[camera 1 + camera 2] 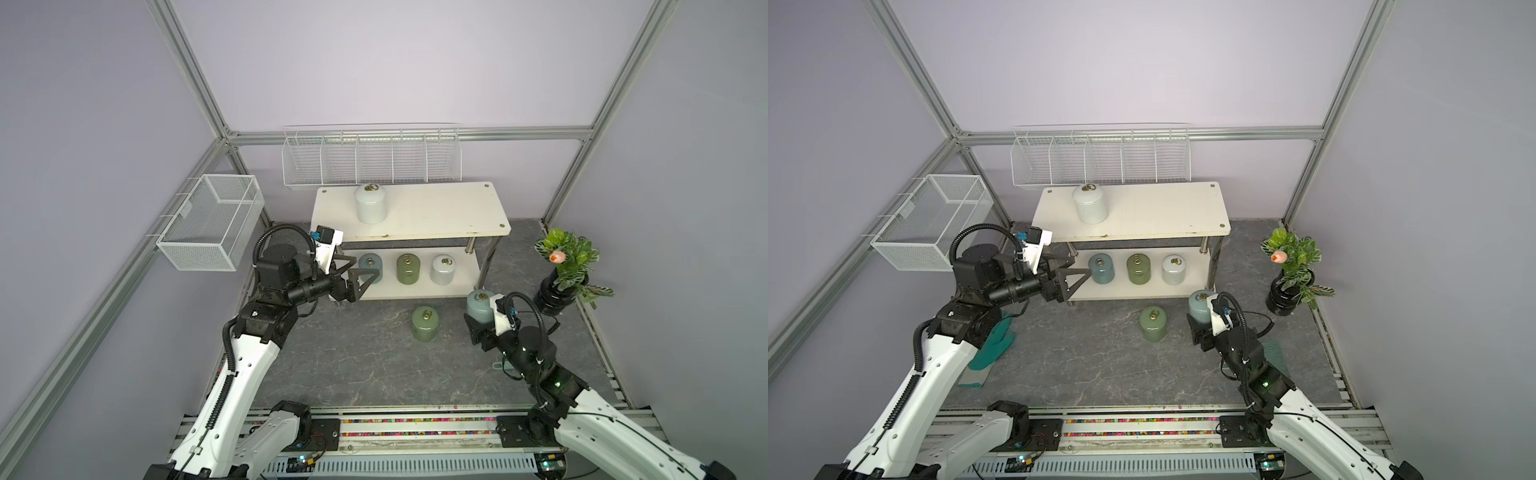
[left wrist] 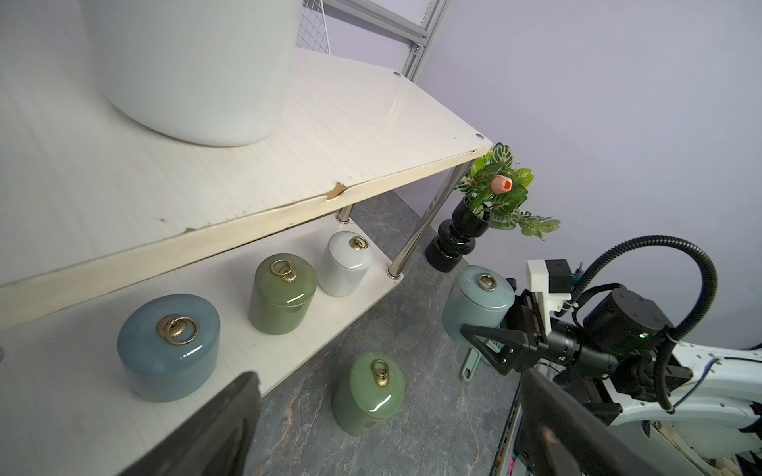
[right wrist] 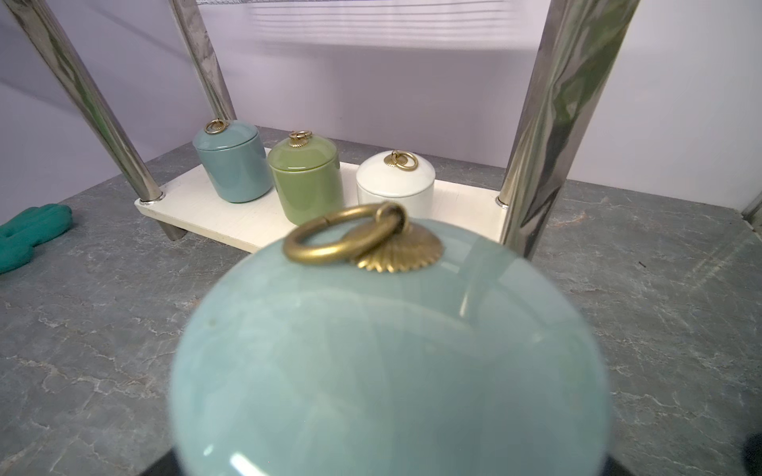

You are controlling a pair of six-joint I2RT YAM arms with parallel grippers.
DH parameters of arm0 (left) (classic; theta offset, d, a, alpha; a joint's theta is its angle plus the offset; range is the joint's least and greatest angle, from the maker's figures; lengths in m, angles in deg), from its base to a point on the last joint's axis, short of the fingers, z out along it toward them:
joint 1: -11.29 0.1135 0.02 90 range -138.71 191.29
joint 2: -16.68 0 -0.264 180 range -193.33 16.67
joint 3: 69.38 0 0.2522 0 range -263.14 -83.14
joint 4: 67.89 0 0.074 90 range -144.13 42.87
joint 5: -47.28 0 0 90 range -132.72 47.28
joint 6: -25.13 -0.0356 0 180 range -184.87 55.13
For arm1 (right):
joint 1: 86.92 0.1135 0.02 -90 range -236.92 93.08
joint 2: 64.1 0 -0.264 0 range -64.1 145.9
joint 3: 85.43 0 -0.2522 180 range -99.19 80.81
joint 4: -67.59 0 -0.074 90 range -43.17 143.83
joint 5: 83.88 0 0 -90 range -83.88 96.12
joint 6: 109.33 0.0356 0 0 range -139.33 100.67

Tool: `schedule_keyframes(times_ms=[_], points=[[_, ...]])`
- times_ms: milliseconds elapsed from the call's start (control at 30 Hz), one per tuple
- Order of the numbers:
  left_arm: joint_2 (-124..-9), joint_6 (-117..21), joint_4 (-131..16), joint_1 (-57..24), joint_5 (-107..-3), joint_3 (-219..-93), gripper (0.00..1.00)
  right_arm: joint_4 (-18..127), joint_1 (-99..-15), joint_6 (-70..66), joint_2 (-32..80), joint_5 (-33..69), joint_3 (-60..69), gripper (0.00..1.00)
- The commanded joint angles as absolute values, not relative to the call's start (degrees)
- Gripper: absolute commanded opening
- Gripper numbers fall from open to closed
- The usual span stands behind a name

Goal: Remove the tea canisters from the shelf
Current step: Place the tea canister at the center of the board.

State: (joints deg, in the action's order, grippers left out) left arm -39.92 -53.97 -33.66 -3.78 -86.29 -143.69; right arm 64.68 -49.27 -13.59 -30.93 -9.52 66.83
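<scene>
The shelf (image 1: 436,212) stands at the back of the grey marbled table (image 1: 353,365), and four tea canisters are on it. An upper white canister (image 1: 370,203) is upright on the top board toward its left end. In a row on the bottom board are a darker blue canister (image 1: 371,261), an olive canister (image 1: 408,269) and a lower white canister (image 1: 443,269), all upright and apart from one another. Two canisters are off the shelf. A green canister (image 1: 425,324) stands on the table in front of it, and a pale blue canister (image 1: 480,303) is just beside the front right post with the right gripper (image 1: 481,321) clamped round its body. That one is raised clear of the table. The left gripper (image 1: 1083,266) lies level in front of the shelf's left end, about as high as the top board, jaws spread wide and holding nothing, its tips well above the darker blue canister. Off to the right is a black vase (image 1: 550,299) with a leafy plant, wire baskets (image 1: 370,166) hang on the back wall, and a green cactus-shaped thing (image 1: 994,345) lies under the left arm.
</scene>
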Motion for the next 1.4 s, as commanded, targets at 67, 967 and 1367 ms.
schedule_keyframes(times_ms=[67,967,1367], points=[[-40.19,-53.86,-33.2,-3.9,-86.75,-145.63,0.99,74.46,-49.3,-11.61,-32.2,-10.32,68.63,0.75],[-40.89,-53.62,-33.44,-4.17,-86.84,-145.52,0.99,80.65,-49.65,-6.72,-25.15,-11.02,75.61,0.75],[-40.82,-53.78,-33.13,-4.2,-86.76,-145.54,0.99,85.17,-49.62,-6.6,-18.17,-11.06,75.9,0.75]])
